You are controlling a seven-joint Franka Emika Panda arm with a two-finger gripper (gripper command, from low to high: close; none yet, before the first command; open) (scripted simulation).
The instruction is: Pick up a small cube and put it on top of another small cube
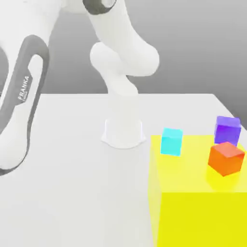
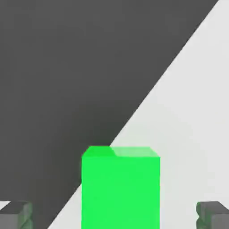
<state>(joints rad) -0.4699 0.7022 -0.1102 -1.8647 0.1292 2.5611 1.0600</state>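
In the exterior view, the white arm [image 1: 120,62] stands at the left on the white table [image 1: 62,193]. To its right is a big yellow block [image 1: 193,212]. On the block's top stand a cyan cube [image 1: 171,141], then an orange cube [image 1: 226,158], with a purple cube [image 1: 227,129] just behind the orange one. In the hand view, the gripper [image 2: 117,214] has its jaws released and wide apart, and the green cube [image 2: 120,188] sits between the two fingertips [image 2: 15,214] on the table, not touching them.

green cube [image 2: 120,188]: we are seeing it bright, sitting upright on the white counter [image 2: 192,112] | orange cube [image 1: 226,158]: we are seeing it resting on the big yellow block [image 1: 193,212], just beside the purple cube [image 1: 227,130]
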